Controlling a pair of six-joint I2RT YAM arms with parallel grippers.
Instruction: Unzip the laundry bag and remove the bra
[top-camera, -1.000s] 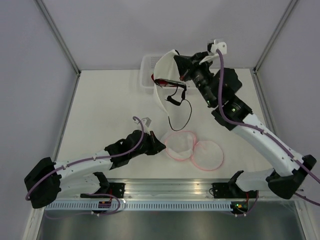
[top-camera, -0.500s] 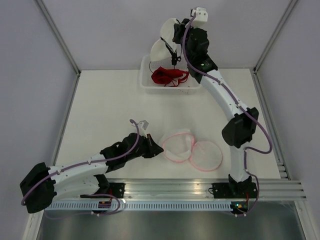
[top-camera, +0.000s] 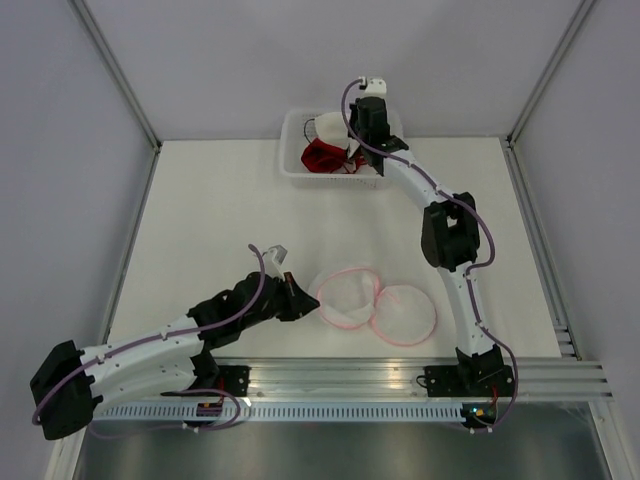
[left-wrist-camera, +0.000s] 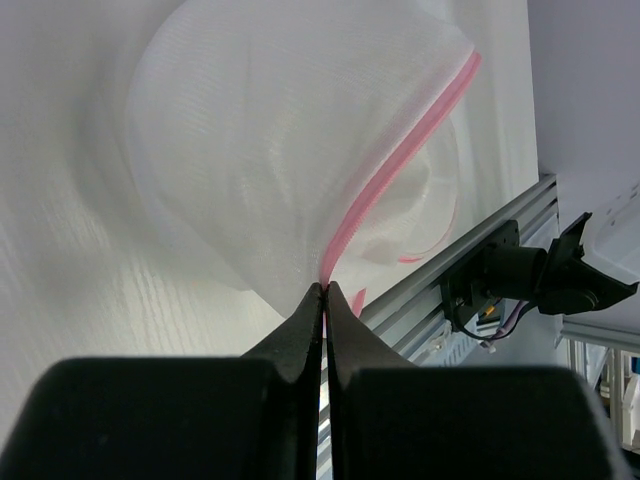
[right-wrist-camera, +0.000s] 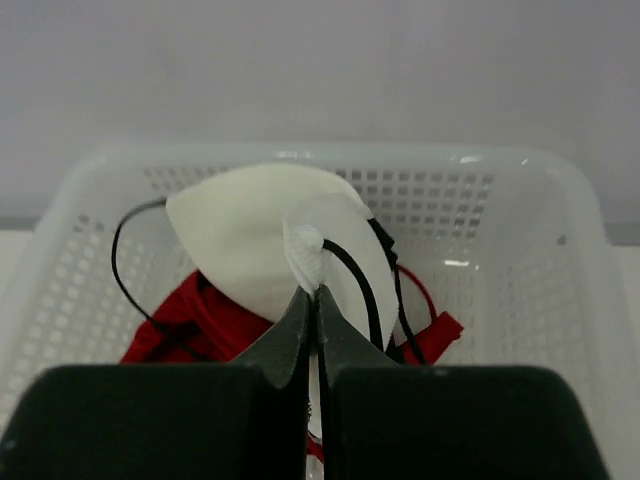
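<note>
The laundry bag lies unzipped near the table's front, its two white mesh halves with pink trim spread side by side. My left gripper is shut on the pink trim at the bag's left edge; in the left wrist view the mesh bulges up from the pinched tips. The bra, white with thin black straps, is out of the bag. My right gripper is shut on its edge. It hangs low inside the white basket at the back.
A red garment lies in the basket under the bra. Grey walls stand on three sides, the back one just behind the basket. A metal rail with both arm bases runs along the near edge.
My right arm has stretched to the back and lowered the bra from above the table into the basket. My left gripper has drawn slightly toward the near left, still gripping the bag.
</note>
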